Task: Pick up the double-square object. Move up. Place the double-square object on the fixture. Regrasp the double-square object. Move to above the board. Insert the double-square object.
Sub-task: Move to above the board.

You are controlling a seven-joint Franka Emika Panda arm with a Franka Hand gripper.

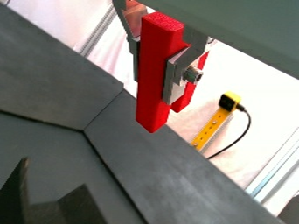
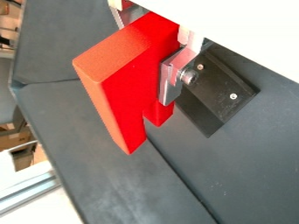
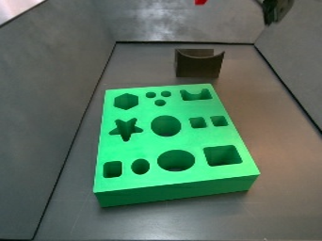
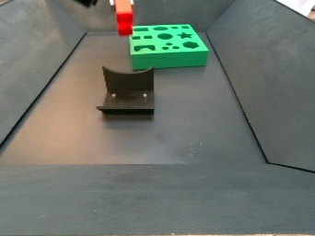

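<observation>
My gripper [image 1: 160,70] is shut on the red double-square object [image 1: 156,83] and holds it high above the floor. A silver finger plate [image 1: 181,74] presses on its side. Both wrist views show the hold, and the object [image 2: 117,83] hangs below the fingers [image 2: 172,79]. In a side view the object [image 4: 123,18] hangs in the air above and behind the dark fixture [image 4: 127,92], in front of the green board [image 4: 169,61]. In a side view only a red tip [image 3: 199,2] shows at the upper edge, above the fixture [image 3: 198,62] and the board [image 3: 145,146].
Sloping dark walls [image 4: 50,83] ring the floor on all sides. A dark plate with a screw [image 2: 219,98] lies on the floor below the gripper. A yellow-ended cable [image 1: 232,102] lies outside the wall.
</observation>
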